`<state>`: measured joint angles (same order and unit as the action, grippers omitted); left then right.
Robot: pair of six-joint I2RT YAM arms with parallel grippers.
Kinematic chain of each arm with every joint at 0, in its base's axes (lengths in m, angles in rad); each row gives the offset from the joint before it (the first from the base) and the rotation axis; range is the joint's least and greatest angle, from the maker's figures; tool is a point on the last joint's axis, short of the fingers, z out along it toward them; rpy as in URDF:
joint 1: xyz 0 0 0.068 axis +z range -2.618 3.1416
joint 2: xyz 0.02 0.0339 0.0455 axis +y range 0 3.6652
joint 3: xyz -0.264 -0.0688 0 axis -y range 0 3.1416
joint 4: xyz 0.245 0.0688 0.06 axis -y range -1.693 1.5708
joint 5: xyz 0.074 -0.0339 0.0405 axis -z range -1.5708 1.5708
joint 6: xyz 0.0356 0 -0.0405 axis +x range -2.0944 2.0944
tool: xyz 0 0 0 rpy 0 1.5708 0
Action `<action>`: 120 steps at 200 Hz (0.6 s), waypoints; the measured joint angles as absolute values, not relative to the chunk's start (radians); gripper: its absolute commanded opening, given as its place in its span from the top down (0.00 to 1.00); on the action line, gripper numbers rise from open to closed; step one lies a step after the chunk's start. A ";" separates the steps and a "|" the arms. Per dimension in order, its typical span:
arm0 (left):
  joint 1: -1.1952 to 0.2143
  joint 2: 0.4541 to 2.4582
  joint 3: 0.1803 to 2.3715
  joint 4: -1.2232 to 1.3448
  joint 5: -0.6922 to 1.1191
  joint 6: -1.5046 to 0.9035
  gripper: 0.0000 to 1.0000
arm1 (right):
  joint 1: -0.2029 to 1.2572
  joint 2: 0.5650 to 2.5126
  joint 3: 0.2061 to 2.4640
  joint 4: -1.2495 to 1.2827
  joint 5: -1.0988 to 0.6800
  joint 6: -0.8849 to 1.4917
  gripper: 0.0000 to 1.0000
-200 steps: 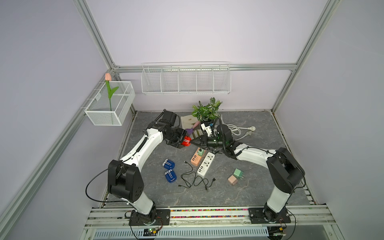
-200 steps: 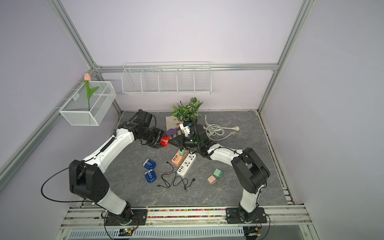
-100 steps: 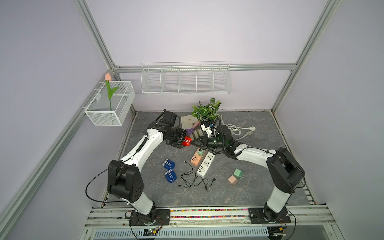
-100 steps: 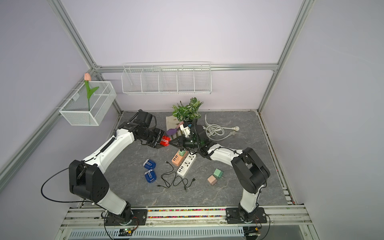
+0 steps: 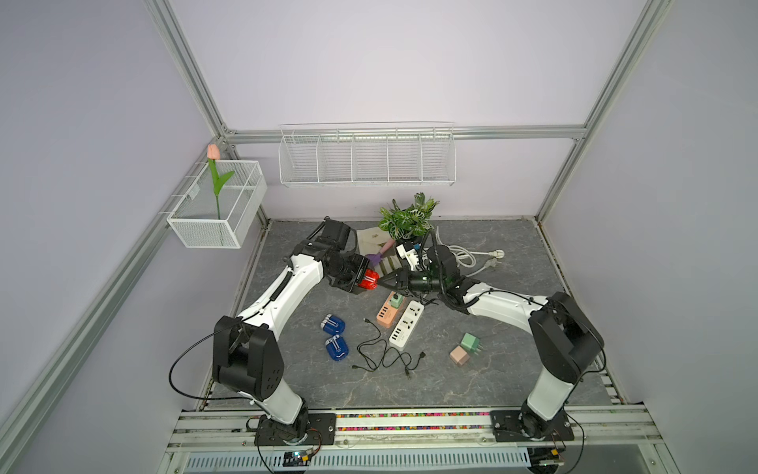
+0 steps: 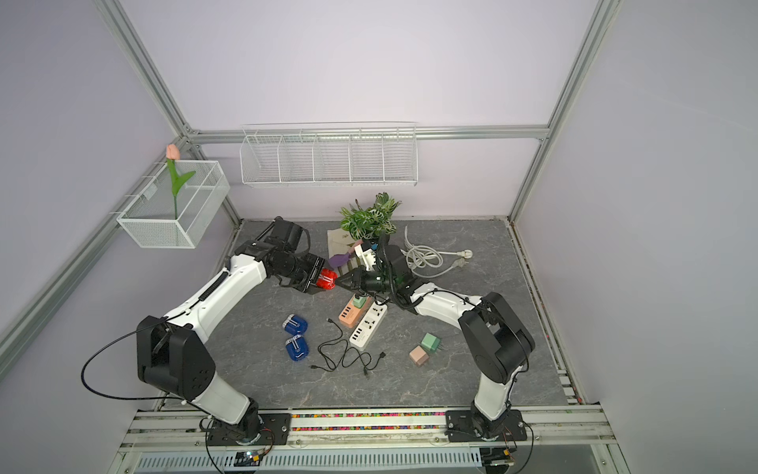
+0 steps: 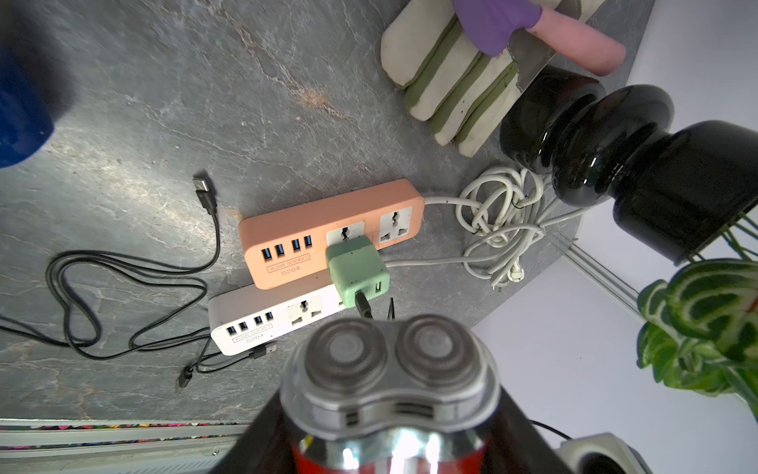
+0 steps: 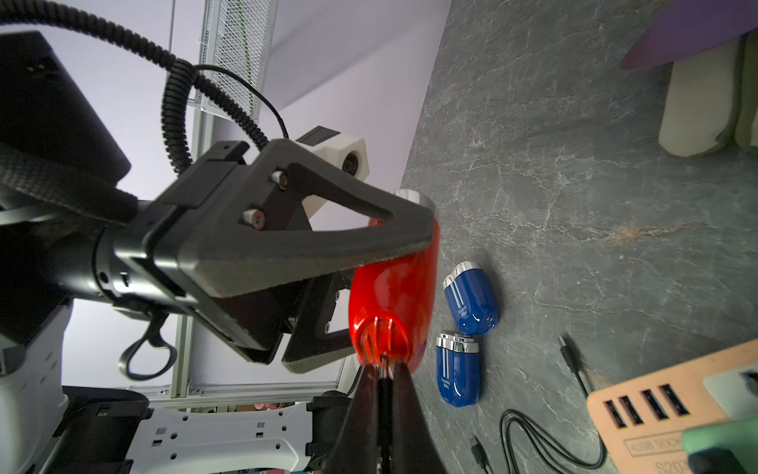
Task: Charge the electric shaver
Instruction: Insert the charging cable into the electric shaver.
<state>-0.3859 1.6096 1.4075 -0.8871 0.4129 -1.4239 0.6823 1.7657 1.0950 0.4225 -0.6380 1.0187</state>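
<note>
Shaver (image 8: 393,295): clamped in my left gripper (image 5: 364,280), base facing right gripper (image 5: 380,282). Right: pinched shut on plug (image 8: 384,385) at shaver base; seating unclear. Change: none, arms static; insertion probably settling.

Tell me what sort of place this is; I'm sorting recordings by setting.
Probably a robot lab cell, not a home: silver aluminium frame rails on bare lilac walls, two white-and-black robot arms mounted on a front track, over a grey stone-patterned tabletop.
</note>
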 measured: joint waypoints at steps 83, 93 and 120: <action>-0.395 1.610 1.407 -0.888 0.412 -1.422 1.00 | 0.688 1.751 1.102 0.372 -0.624 0.973 0.93; -0.398 1.610 1.407 -0.888 0.411 -1.422 1.00 | 0.690 1.746 1.102 0.363 -0.616 0.963 0.93; -0.408 1.610 1.407 -0.884 0.407 -1.433 1.00 | 0.696 1.731 1.104 0.329 -0.592 0.936 0.93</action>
